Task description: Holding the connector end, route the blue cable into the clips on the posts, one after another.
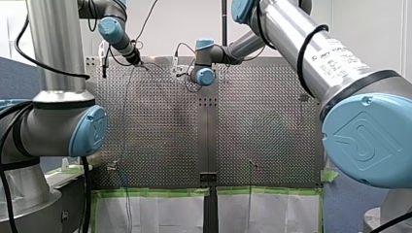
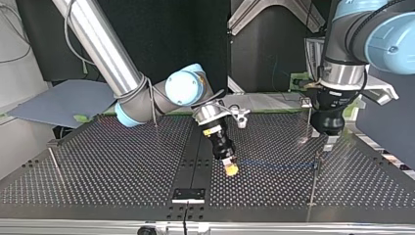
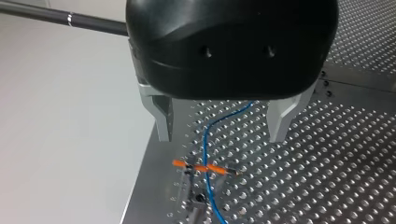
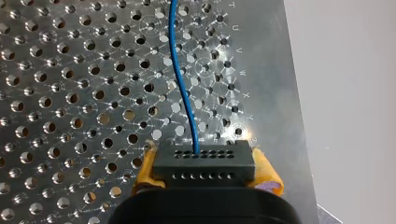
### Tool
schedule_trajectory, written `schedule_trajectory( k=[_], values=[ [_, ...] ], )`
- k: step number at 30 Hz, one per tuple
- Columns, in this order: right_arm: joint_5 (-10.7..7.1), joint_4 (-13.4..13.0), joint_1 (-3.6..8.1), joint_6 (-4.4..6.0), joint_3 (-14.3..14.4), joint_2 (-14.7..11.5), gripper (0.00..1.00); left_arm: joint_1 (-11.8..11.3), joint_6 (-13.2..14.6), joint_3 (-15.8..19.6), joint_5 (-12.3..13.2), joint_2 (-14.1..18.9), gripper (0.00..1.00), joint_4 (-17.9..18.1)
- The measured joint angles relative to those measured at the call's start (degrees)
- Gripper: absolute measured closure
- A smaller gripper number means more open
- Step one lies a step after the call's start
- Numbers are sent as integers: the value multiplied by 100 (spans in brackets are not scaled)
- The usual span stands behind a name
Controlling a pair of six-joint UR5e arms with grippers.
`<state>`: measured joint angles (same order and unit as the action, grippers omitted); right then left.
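**Right gripper** (image 4: 205, 173), yellow pads. Closed on the black rectangular connector with rows of small holes (image 4: 204, 161). The pads pressed its two short sides, and the hold looked square and centred.

**Thin blue cable** (image 4: 180, 70). It left the connector's face and ran low over the perforated metal table (image 2: 122, 161) to a slim metal post (image 2: 315, 181) at the top view's right. There it crossed a small orange clip (image 3: 201, 168). Whether it sat in the clip or only lay across it could not be told.

**Left gripper** (image 3: 220, 137), black body, metal fingers. Spread wide and empty, it hovered above the clip, with the cable passing under the gap.

**Step in hand (judged).** Seating the cable at this clip.

**Handling notes.**
- Hold the connector firmly and keep the run lightly taut, but not so tight that it bends the post.
- Carry the connector low so the cable meets the clip's mouth squarely.
- Bring the left fingers down astride the cable close to the clip, to steady or press it, without catching the clip itself.
- Another thin post (image 2: 54, 159) stood well apart at the top view's left, so leave slack for it.
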<state>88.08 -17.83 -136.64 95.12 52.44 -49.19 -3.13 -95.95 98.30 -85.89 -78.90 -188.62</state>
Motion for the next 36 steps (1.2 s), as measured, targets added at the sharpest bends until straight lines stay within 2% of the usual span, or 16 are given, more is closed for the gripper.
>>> schedule_trajectory(
  k=[24, 30, 36],
  values=[
    [-1, 41, 10, -33, 3, 12, 100, 2, 57, 1, -20, -75, 2, 81],
    [-1, 72, 25, -27, 0, 11, 100, 124, 275, -105, -7, -307, 2, 115],
    [-8, 178, 29, -38, 0, 9, 100, 307, 460, -376, 28, -478, 2, 127]
  ],
)
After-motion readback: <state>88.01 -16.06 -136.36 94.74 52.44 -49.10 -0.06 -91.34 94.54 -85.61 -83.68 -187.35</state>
